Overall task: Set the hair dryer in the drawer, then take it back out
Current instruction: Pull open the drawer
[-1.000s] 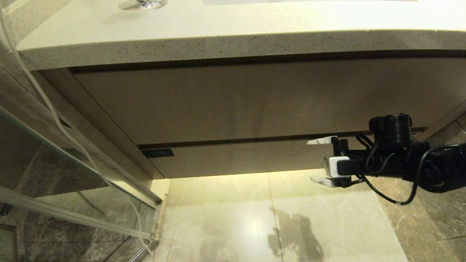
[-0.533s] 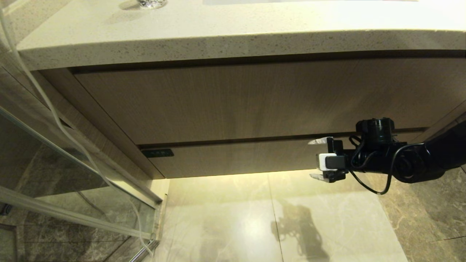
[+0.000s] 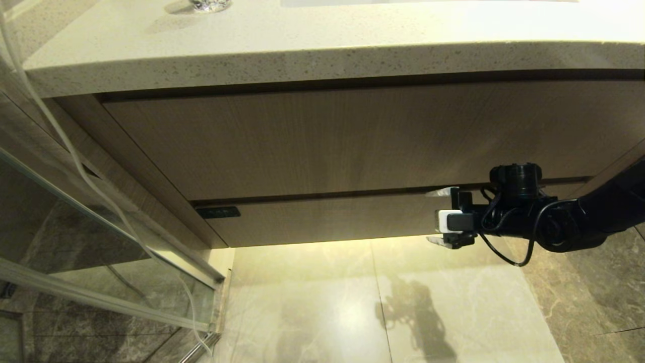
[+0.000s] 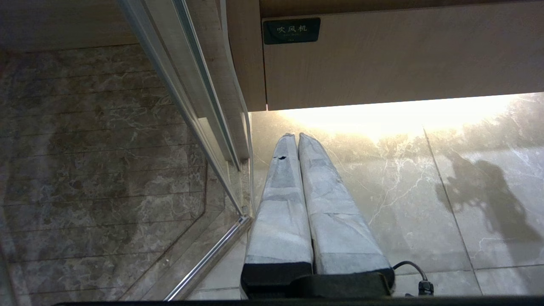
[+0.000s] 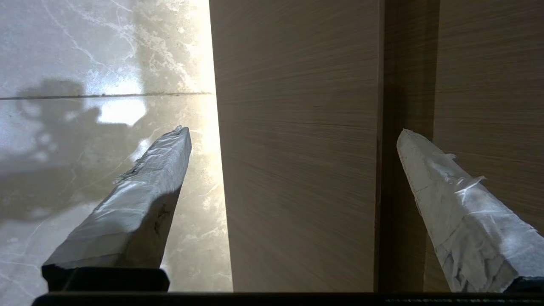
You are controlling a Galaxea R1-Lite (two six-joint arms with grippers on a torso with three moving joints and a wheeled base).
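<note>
**Right gripper closes in on shut drawer front; hair dryer not in view**

Hair dryer: not visible in any view. It does not lie on the strip of counter (image 3: 302,40) that shows, nor on the floor (image 3: 352,302). Location cannot be told.

Drawer (image 3: 327,219): the narrow light-wood strip under the taller wood panel (image 3: 327,141), fully shut, flush with the cabinet. A small dark label (image 4: 291,30) sits at its left end. In the head view a thin dark seam separates strip from panel.

Change over the last second: the right gripper (image 3: 437,217) has moved slightly left and downward, still across the strip's face. Fingers spread wide, nothing between them; one fingertip lies at the seam above the strip, the other at its lower edge. The right wrist view confirms this: the strip lies between the two wrapped fingers (image 5: 140,204). Contact with the wood cannot be confirmed.

Reading: opening step in hand; the drawer must come out before anything goes in, so the task is at an early stage. With no handle, the grip must take the strip's edges; slipping is the risk.

Left gripper (image 4: 297,140): parked low over the floor near the glass door (image 4: 195,127), fingers pressed together, empty.

Count: one drawer strip, one tall panel, one label, two grippers, zero hair dryers seen.
</note>
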